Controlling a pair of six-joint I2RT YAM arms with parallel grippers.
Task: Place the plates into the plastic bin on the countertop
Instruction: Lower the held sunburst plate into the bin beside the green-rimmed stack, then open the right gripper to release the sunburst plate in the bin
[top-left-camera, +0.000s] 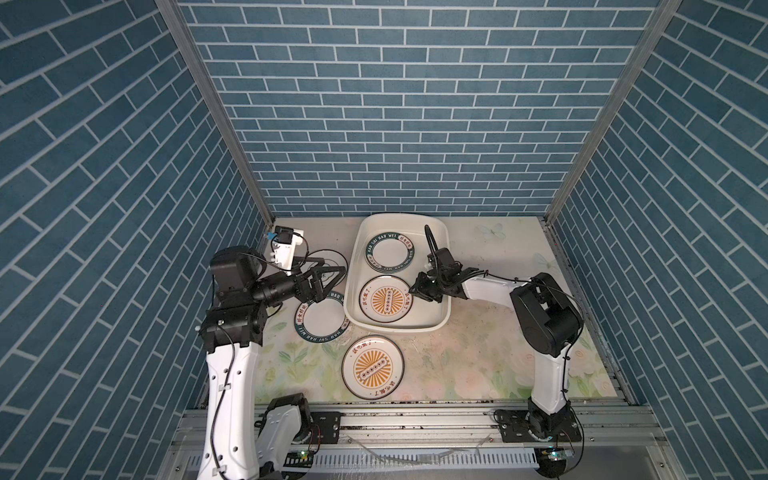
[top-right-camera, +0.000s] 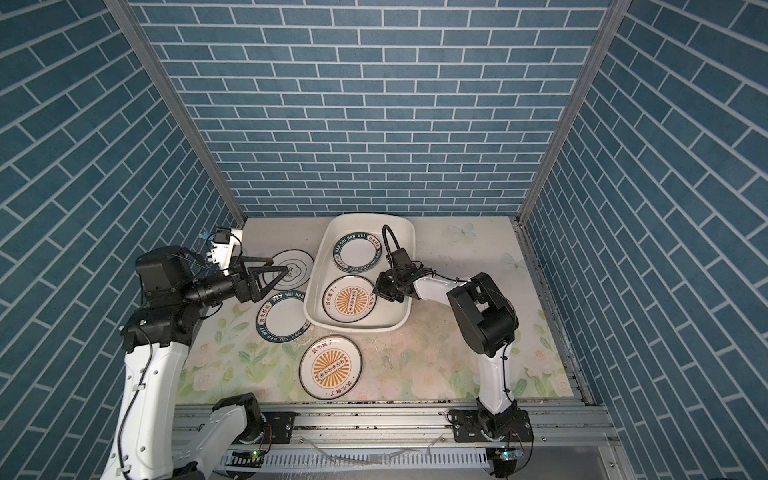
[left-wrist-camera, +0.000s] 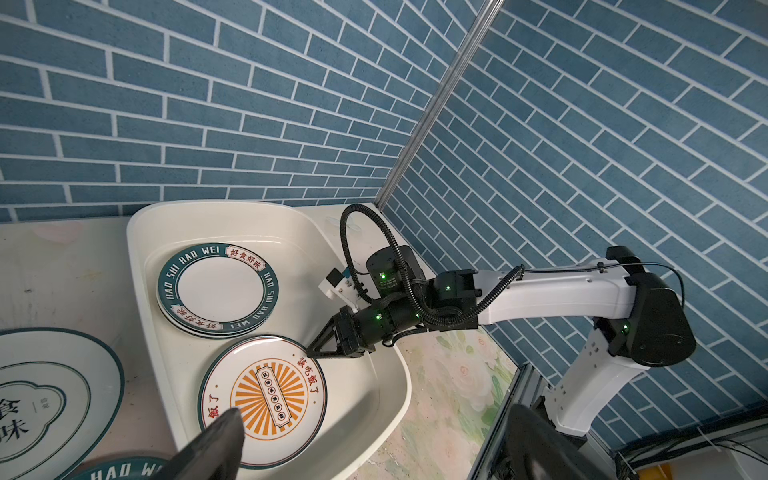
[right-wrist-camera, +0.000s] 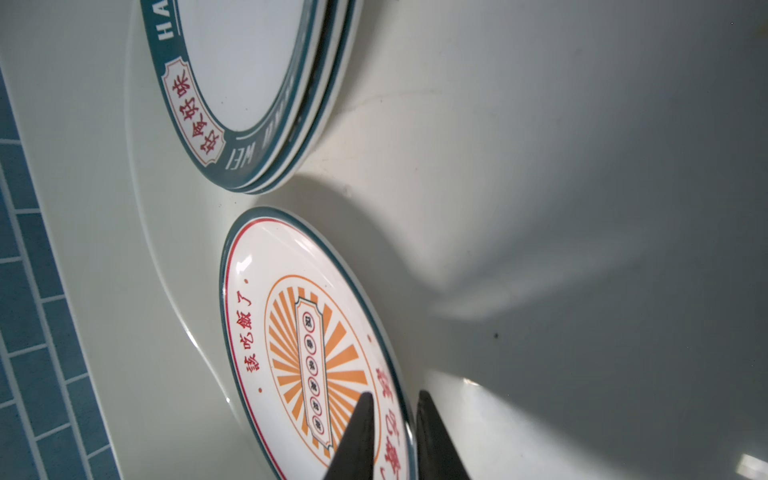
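Right wrist view: right gripper (right-wrist-camera: 392, 397) slightly parted astride the sunburst plate (right-wrist-camera: 291, 332) rim, near end of plastic bin (right-wrist-camera: 540, 166); left gripper (top-left-camera: 332, 266) wide apart.

Seven plates are showing in a top view: three green-lettered plates (top-right-camera: 356, 252) stacking and one sunburst plate (top-right-camera: 349, 298) lying inside the single bin (top-right-camera: 365, 220) at centre, with one loose green-lettered plate (top-right-camera: 284, 318), one black-ringed plate (top-right-camera: 300, 266) and one second sunburst plate (top-right-camera: 330, 368) lying left and below.

Bright, even overhead light; brick walls (top-left-camera: 395, 124) bow toward the edges in both top views; the glossy plastic bin (right-wrist-camera: 582, 145) holds soft grey shadows and glints; fingers (left-wrist-camera: 216, 440) of the left hand (left-wrist-camera: 374, 415) blur close-up.
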